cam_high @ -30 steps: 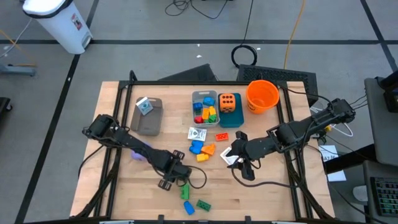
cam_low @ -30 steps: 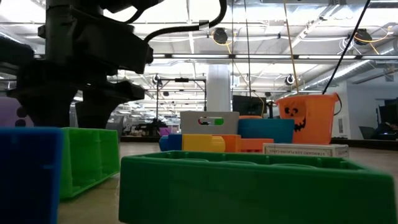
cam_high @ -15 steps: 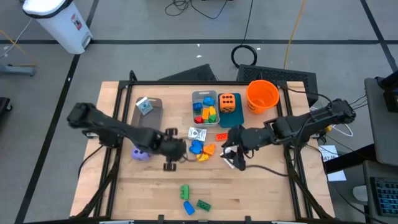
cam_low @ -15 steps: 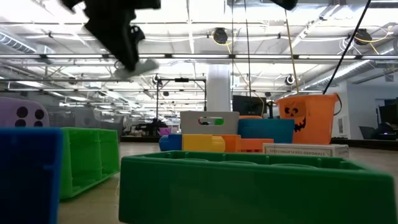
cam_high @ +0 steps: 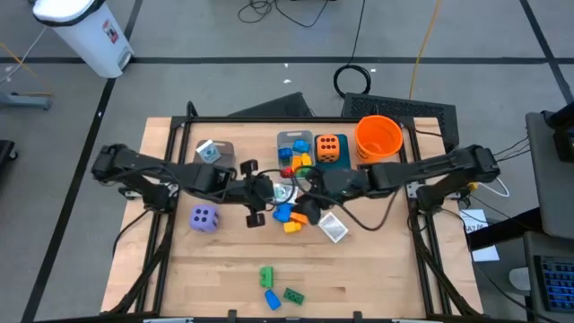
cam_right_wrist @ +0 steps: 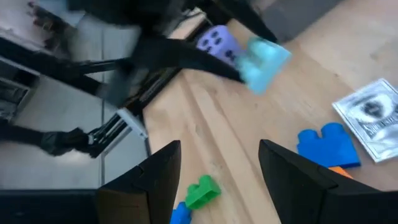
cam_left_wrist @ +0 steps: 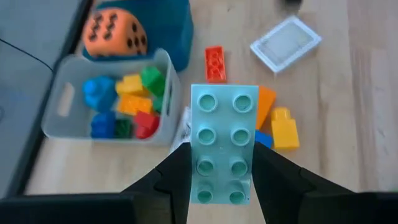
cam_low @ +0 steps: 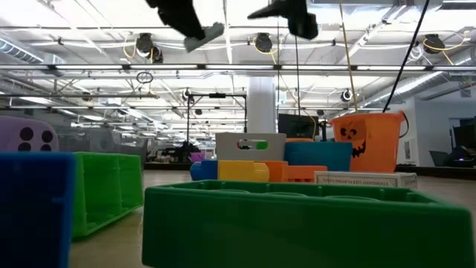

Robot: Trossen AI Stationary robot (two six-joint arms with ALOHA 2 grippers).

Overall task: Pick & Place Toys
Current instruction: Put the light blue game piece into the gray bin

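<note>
Left wrist view shows our left gripper (cam_left_wrist: pixel 219 167) clamping a pale teal studded plastic brick (cam_left_wrist: pixel 224 142), so next we drop it into the grey rectangular bin (cam_left_wrist: pixel 62 102).

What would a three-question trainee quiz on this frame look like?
1. True or false: the left gripper is shut on a pale teal brick.
2. The orange die sits: A) in the teal bin; B) in the orange bucket; C) on the bare table.
3. Fill in: the right gripper is ____ and holds nothing.

Key: 1 true; 2 A; 3 open.
</note>
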